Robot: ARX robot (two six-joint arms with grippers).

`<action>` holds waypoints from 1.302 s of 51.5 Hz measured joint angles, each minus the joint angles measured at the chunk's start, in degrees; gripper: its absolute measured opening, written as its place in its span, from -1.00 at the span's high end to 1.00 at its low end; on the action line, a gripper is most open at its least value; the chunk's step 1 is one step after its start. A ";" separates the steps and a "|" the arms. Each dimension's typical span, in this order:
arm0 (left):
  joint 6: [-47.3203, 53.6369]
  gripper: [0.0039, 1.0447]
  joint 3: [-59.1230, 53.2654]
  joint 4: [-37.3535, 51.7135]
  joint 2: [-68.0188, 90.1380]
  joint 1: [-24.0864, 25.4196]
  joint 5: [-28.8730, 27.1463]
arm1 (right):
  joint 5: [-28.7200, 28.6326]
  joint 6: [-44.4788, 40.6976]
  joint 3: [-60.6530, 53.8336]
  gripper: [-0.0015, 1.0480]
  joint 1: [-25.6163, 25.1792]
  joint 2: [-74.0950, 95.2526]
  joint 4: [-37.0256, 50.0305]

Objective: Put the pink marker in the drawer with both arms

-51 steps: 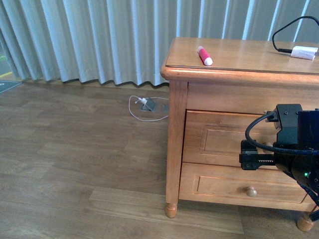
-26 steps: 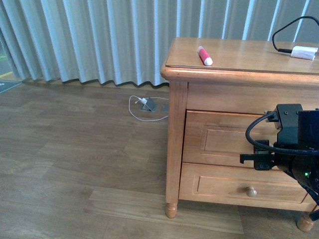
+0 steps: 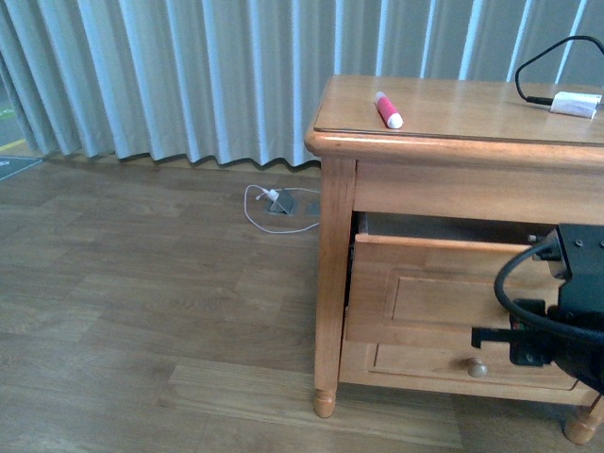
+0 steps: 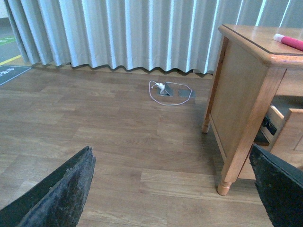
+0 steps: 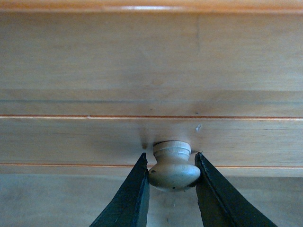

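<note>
At the front of the bench [image 3: 453, 146], the right tool [image 5: 170, 157] pinches the small knob [image 5: 173, 171] of the drawer [image 3: 439, 283] between both fingers, a hold suited to drawing it out. The drawer stands partly open, with a dark gap above its front. The pink marker [image 3: 387, 108] lies on the bench top near its left front corner, above and well apart from that tool. The left tool [image 4: 170, 151] hangs spread over the floor [image 4: 118, 132] beside the bench, holding nothing.

The pink marker [image 3: 387, 109] lies flat on the counter [image 3: 472, 99], white tip toward 5 o'clock. At 6 o'clock from it, the honey-coloured drawer [image 3: 444, 283] stands partly open, its round knob [image 5: 173, 166] pinched by the right hand [image 5: 170, 160]. The left hand [image 4: 170, 189] gapes wide.
</note>
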 joint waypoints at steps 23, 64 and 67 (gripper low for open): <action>0.00 -0.89 0.00 0.00 0.00 0.00 0.00 | -4.42 4.20 -23.78 0.27 0.66 -16.79 0.26; 0.00 -0.89 0.00 0.00 0.00 0.00 0.00 | -22.47 -1.05 -22.97 -0.84 -13.79 -96.50 -71.95; 0.00 -0.89 0.00 0.00 0.00 0.00 0.00 | -23.28 -1.97 -22.77 -0.84 -14.75 -98.97 -74.84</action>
